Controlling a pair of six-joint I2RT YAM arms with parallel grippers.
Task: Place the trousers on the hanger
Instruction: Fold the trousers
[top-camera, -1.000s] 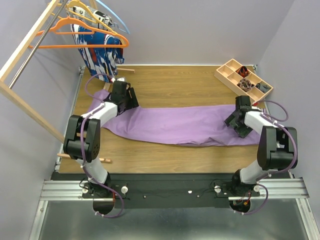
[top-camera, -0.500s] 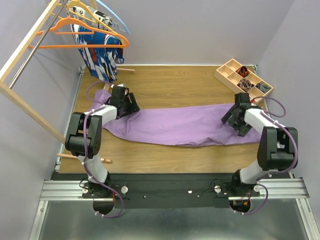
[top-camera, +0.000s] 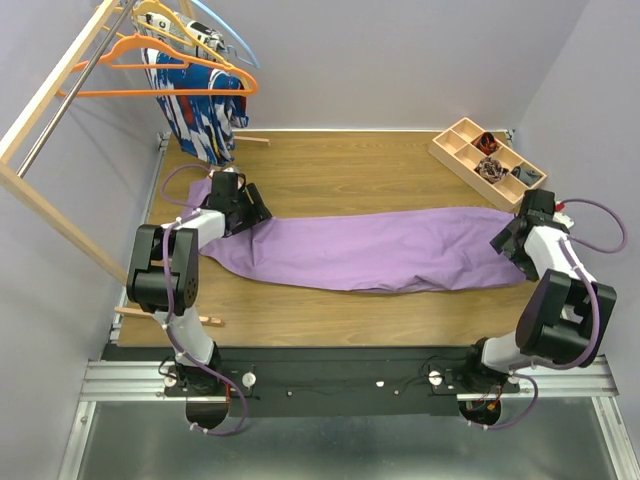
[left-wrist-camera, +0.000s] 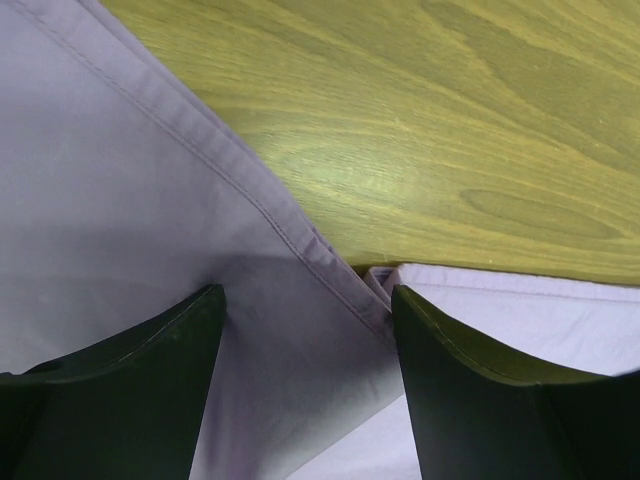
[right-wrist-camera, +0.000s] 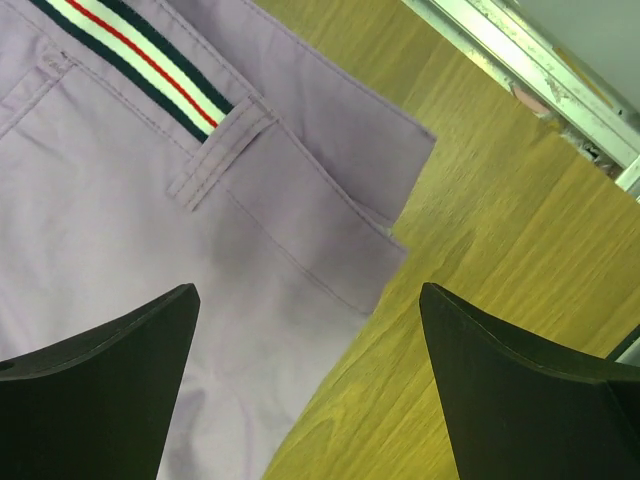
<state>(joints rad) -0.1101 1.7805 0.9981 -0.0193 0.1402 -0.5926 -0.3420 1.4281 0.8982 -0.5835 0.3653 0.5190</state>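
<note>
The lilac trousers (top-camera: 370, 250) lie flat across the wooden table, legs to the left and waistband to the right. My left gripper (top-camera: 256, 212) hovers low over the leg hems, open, with the hem seam (left-wrist-camera: 250, 170) running between its fingers (left-wrist-camera: 150, 390). My right gripper (top-camera: 505, 243) stands open over the waistband corner. The striped waistband (right-wrist-camera: 140, 60) and a belt loop show ahead of it, with half the gap over bare wood. The bright orange hanger (top-camera: 150, 92) hangs empty on the rail at the back left.
A blue, white and red garment (top-camera: 200, 115) hangs beside the orange hanger, with a yellow hanger (top-camera: 165, 18) and a light blue one (top-camera: 228, 38) behind. A compartmented wooden tray (top-camera: 462, 135) sits back right. The table's metal edge (right-wrist-camera: 520, 60) is close to the right gripper.
My right gripper has slid right along the waistband end, opened wider, and the cloth there now lies flatter. My left gripper has shifted slightly down toward the hems.
</note>
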